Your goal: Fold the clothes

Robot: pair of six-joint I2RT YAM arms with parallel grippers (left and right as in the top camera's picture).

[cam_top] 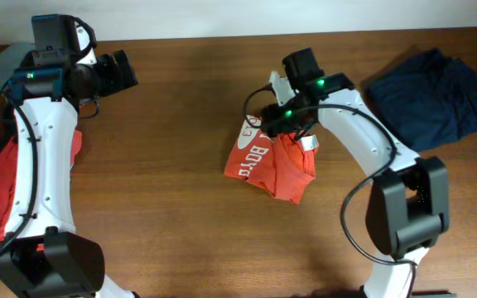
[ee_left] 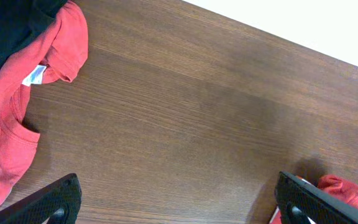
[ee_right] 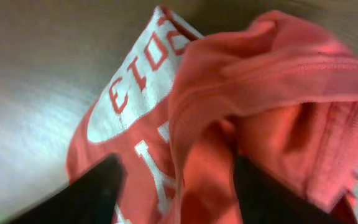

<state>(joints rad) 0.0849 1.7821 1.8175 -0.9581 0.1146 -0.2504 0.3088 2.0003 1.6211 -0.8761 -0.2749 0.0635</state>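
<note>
Overhead, the brown wood-grain table [cam_top: 180, 99] is carrying the orange-red T-shirt [cam_top: 263, 170]. Its soft cotton is bunching into a rough wedge, with white lettering [cam_top: 253, 156] showing along its left side. The right gripper [cam_top: 281, 124] is hanging at the shirt's upper edge, a little above the cloth. A navy garment [cam_top: 437, 95] is lying rumpled well apart to the right. At the far left the left gripper [cam_top: 127, 70] is pointing across bare wood, well apart from the T-shirt. A second orange-red shirt [cam_top: 7, 190] is lying under that arm, and a grey piece [cam_top: 7, 56] is lying behind it.

From the left wrist, the two black fingers [ee_left: 48, 202] are standing as wide apart as the frame, gripping nothing, with only streaked wood between them. The second shirt is sprawling at the left, showing a ribbed neckline and a small white label [ee_left: 35, 76], and a black piece [ee_left: 5, 18] is lying above it. A corner of the lettered T-shirt is peeking in beside the right-hand finger.

From the right wrist, the view is blurring. A thick stitched hem is humping up in soft folds, and the mirrored white letters are running along a flat panel. The dark fingers [ee_right: 98, 190] are standing partly apart, above a ridge of cloth. They are not pinching it.
</note>
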